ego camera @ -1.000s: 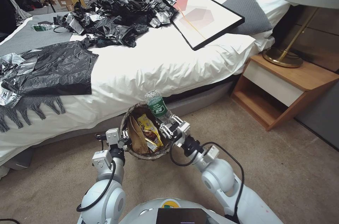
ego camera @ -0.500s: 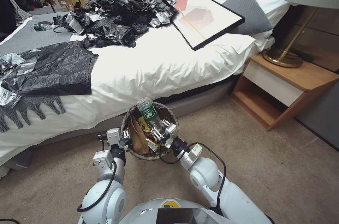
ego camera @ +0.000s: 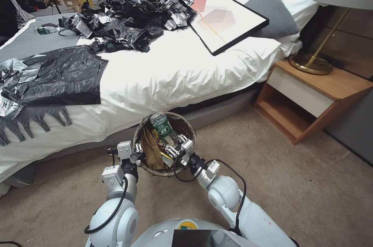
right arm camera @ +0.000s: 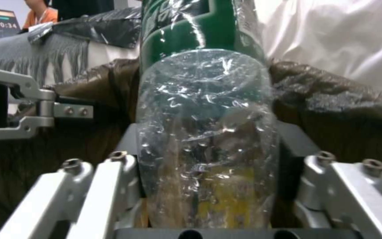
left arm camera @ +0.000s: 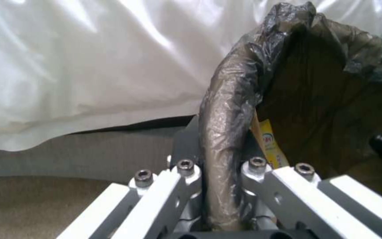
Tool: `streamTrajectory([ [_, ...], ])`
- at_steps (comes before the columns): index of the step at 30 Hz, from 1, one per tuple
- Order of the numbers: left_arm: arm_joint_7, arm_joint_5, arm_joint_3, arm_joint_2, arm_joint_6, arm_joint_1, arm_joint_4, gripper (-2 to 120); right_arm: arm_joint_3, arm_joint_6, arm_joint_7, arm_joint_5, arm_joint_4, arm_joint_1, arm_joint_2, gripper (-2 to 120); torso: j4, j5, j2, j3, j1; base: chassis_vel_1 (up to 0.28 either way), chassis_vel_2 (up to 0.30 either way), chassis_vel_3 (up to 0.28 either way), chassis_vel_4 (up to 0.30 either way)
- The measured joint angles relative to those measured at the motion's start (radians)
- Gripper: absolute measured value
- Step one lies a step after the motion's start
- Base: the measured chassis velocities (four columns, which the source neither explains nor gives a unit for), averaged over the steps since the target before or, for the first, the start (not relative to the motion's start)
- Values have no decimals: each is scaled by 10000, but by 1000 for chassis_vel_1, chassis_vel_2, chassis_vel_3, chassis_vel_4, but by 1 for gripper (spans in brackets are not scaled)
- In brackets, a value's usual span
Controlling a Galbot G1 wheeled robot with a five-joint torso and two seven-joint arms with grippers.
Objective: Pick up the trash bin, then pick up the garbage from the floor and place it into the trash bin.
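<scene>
A: Count for me?
B: I see one trash bin (ego camera: 165,119), two clear bottles (ego camera: 162,126), one brown paper bag (ego camera: 150,153) and at least one yellow wrapper (ego camera: 157,135) inside.
A: Grippers?
B: Two: left gripper (ego camera: 136,153), right gripper (ego camera: 179,148). Also one lamp (ego camera: 330,25), one nightstand (ego camera: 311,95), one framed picture (ego camera: 221,13).

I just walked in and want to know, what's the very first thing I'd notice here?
Probably the clear bottle with a green label, held by the right end effector over the trash bin, which already holds wrappers. The left end effector grips the bin's rim, holding it in front of the bed. Behind, a heap of black bags sits on the bed.
</scene>
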Motion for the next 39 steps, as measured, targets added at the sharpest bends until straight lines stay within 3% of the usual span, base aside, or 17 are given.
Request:
streamTrajectory([
  [1, -5, -12, -5, 4, 9, -4, 0, 5, 0, 1, 1, -12, -6, -6, 22, 62, 0, 1, 0, 0, 0, 0, 0, 0, 0],
  [3, -9, -18, -6, 4, 17, -5, 0, 5, 0, 1, 1, -21, -10, -11, 31, 65, 0, 1, 0, 0, 0, 0, 0, 0, 0],
  [12, -96, -199, -8, 6, 230, 6, -78, 5, -1, 40, -4, -96, -58, -64, 91, 97, 0, 1, 0, 0, 0, 0, 0, 0, 0],
  [30, -116, -176, -32, 5, 258, 17, -37, 5, 400, 195, -28, -259, 685, -280, 50, 100, 0, 1, 0, 0, 0, 0, 0, 0, 0],
  [39, -110, -157, -95, 18, 240, -2, 77, 5, 1526, 367, 370, -550, 3089, -1218, 28, 100, 0, 0, 0, 0, 0, 0, 0, 0, 0],
])
